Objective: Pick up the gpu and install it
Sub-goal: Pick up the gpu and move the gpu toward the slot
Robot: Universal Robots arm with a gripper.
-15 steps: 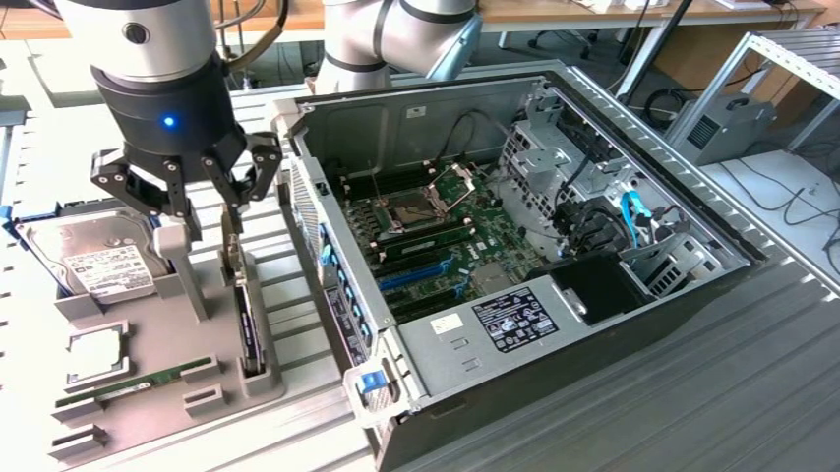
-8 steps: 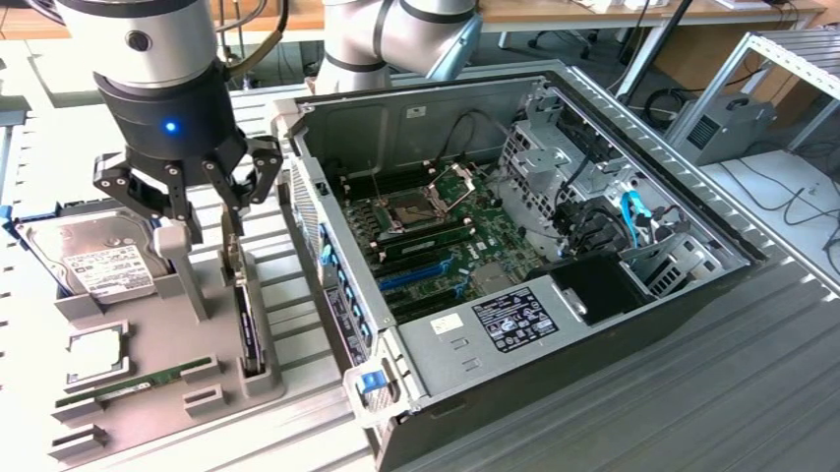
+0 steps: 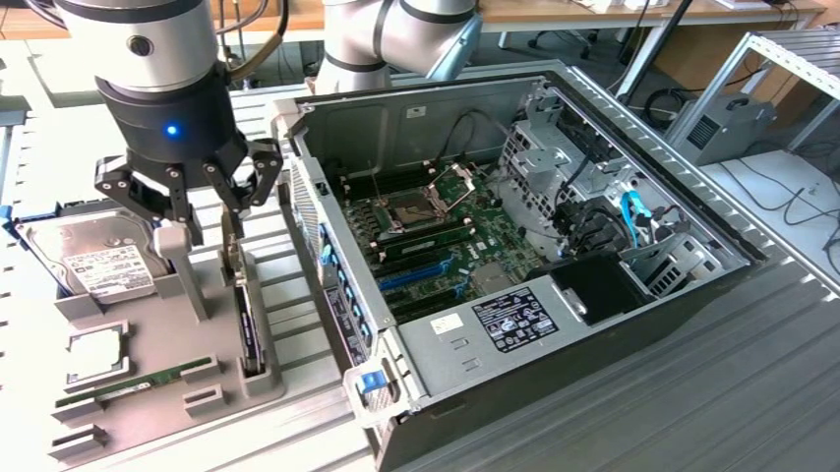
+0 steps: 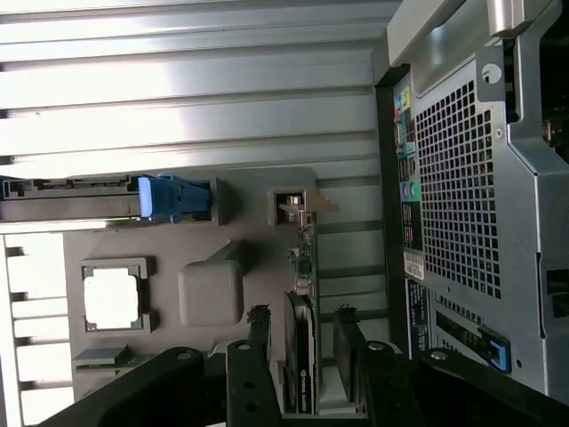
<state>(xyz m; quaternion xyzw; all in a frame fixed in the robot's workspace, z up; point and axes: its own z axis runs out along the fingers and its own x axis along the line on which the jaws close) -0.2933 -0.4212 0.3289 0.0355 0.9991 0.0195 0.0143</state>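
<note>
Gpu (image 3: pixel 247 320) stands on edge in grey holder (image 3: pixel 157 339), between spread fingers (image 4: pixel 348 338) of the released claw (image 3: pixel 208 228).

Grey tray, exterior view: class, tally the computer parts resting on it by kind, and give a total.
Hard drive: 1
gpu: 1
Memory stick: 1
Square silver chip: 1
Total: 4

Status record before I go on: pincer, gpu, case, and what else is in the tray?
pincer: open, fingers either side of the gpu
gpu: standing on edge in a slot of the grey tray, not gripped
computer case: open, beside the tray on the exterior view's right
hard drive: in the tray, on the exterior view's left of the gpu
</note>
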